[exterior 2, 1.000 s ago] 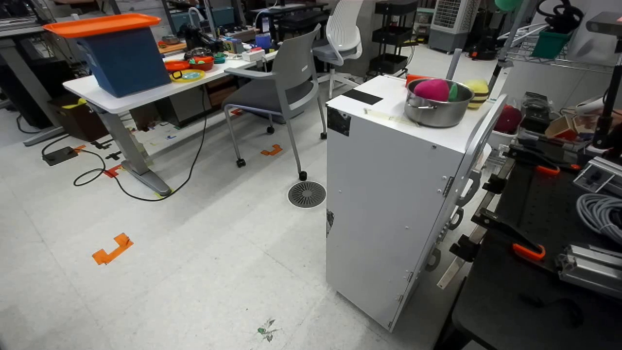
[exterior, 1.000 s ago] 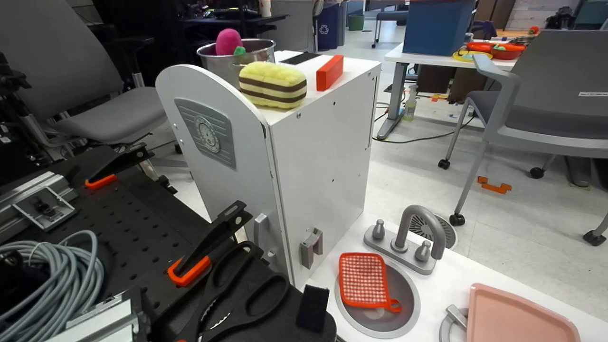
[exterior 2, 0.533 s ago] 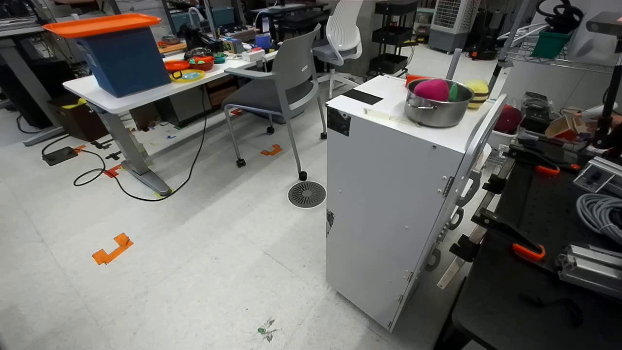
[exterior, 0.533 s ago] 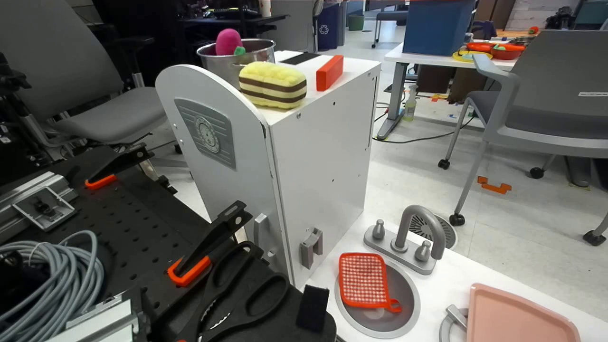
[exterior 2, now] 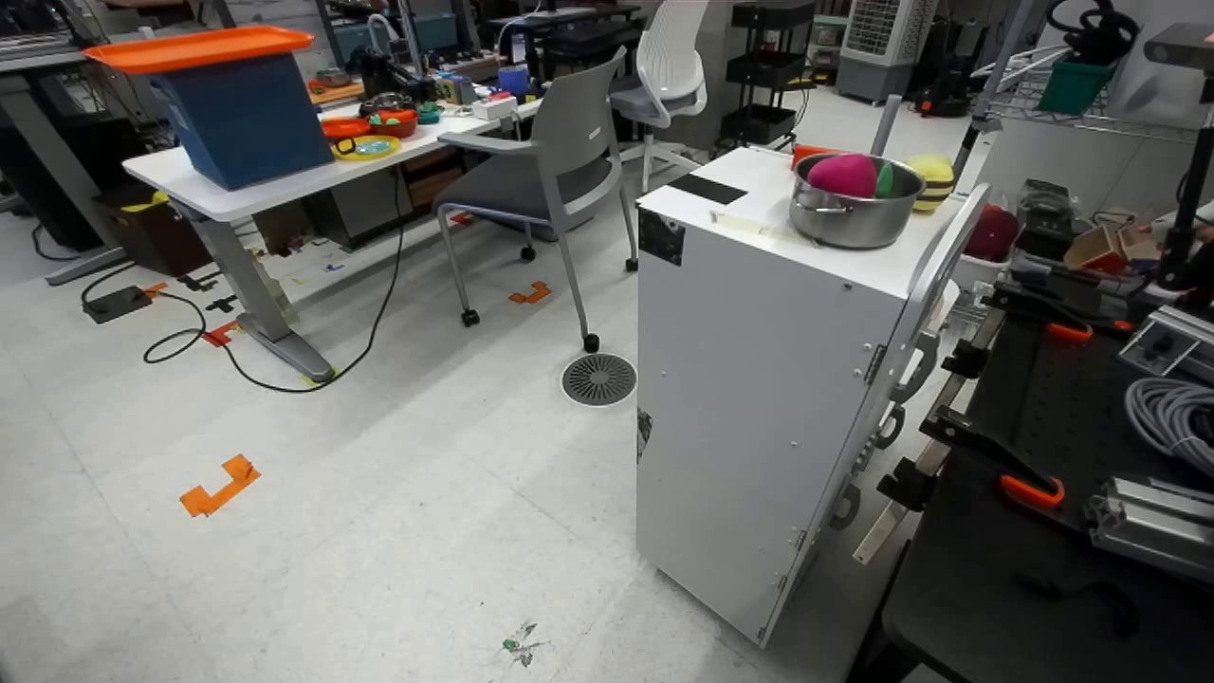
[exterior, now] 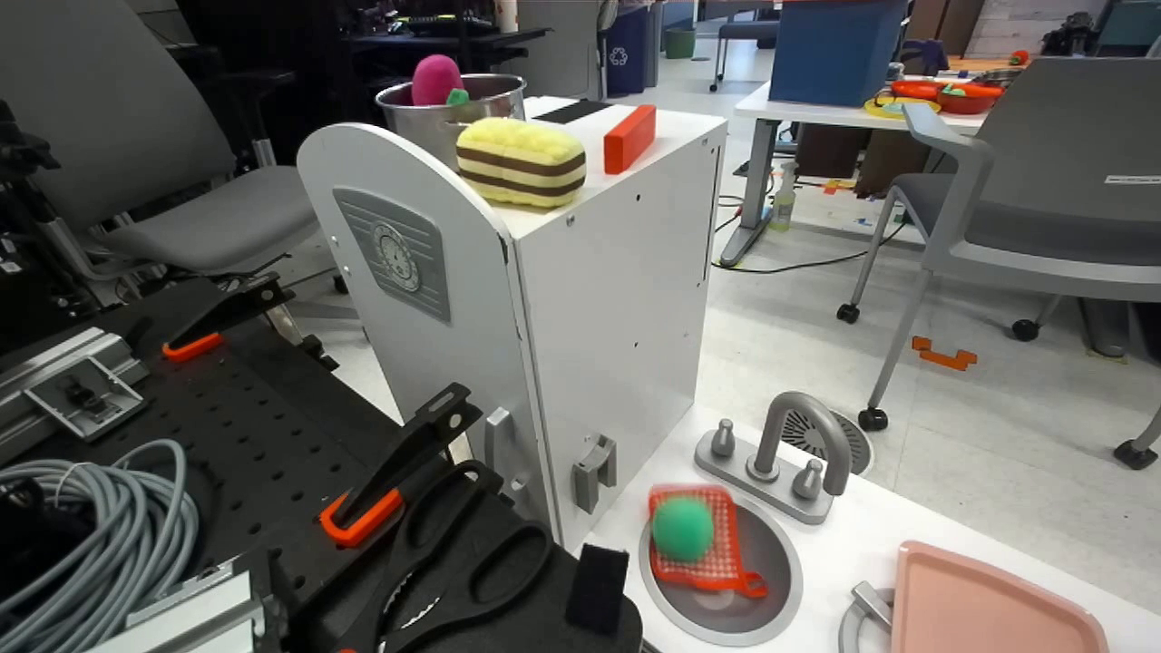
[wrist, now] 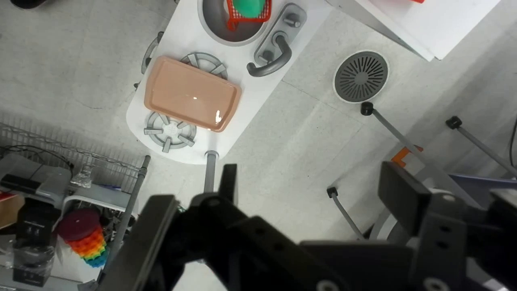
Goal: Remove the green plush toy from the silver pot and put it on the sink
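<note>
Gripper (wrist: 315, 188) gapes wide, grasping nothing | green plush toy (exterior: 683, 529), a blur, over the red checked potholder (exterior: 707, 571) within the sink (exterior: 769, 553), contact unclear | arched tap (exterior: 771, 433) just beside the rim | white countertop (wrist: 185, 38) opens between sink and pink tray (wrist: 193, 93)

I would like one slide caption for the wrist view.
Seen from the wrist: the open tool, the green plush toy over a red-checked cloth in the sink, and a pink tray.
</note>
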`<action>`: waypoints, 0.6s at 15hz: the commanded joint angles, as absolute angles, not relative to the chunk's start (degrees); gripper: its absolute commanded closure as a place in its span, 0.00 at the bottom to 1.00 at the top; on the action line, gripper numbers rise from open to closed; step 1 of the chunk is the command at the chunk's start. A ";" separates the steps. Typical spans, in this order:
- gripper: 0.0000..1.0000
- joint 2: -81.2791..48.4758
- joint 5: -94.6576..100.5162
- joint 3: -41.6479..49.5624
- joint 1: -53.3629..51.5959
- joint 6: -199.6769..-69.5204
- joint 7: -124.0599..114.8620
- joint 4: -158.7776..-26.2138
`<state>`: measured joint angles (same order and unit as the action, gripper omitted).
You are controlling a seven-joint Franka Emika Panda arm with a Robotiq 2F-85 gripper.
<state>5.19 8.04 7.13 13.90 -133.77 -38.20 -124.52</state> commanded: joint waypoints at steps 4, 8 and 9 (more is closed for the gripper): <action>0.00 5.54 9.69 6.43 11.23 -133.78 -37.22 -127.64; 0.00 5.61 8.25 5.86 9.56 -134.07 -36.16 -130.53; 0.00 5.62 8.29 5.78 9.26 -134.03 -36.06 -131.05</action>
<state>5.12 8.68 6.08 9.94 -133.81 -37.33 -129.64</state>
